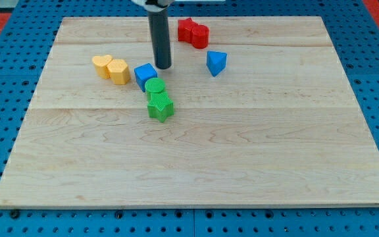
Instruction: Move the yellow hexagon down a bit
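1. The yellow hexagon (pixel 101 64) sits at the view's upper left, touching a yellow heart (pixel 119 70) on its left; nothing presses on it yet.
2. My tip (pixel 163 66) rests well to the right, just beside the blue cube (pixel 145 75); there is no hand to open or close, only a bare rod.
3. Judged step: the approach; next, the tip likely needs to get above the hexagon, then push toward the view's bottom.
4. The wooden board (pixel 242 164) lies open below it; green blocks (pixel 158 99), red blocks (pixel 193 32) and a blue wedge (pixel 216 62) stand clear.

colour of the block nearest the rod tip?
Blue: the blue cube, just left of my tip. Camera view shows it.
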Controlling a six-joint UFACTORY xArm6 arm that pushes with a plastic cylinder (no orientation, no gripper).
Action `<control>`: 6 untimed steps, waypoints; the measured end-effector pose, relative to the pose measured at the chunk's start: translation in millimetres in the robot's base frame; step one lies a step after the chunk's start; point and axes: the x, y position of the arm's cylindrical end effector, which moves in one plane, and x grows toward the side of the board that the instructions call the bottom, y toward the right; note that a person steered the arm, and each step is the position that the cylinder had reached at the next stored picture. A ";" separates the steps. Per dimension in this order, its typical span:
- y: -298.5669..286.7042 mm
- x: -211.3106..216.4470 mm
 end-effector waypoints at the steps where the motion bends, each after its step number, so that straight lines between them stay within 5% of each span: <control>1: -23.0 -10.5; 3: -125.7 34.0; 6: -54.4 41.5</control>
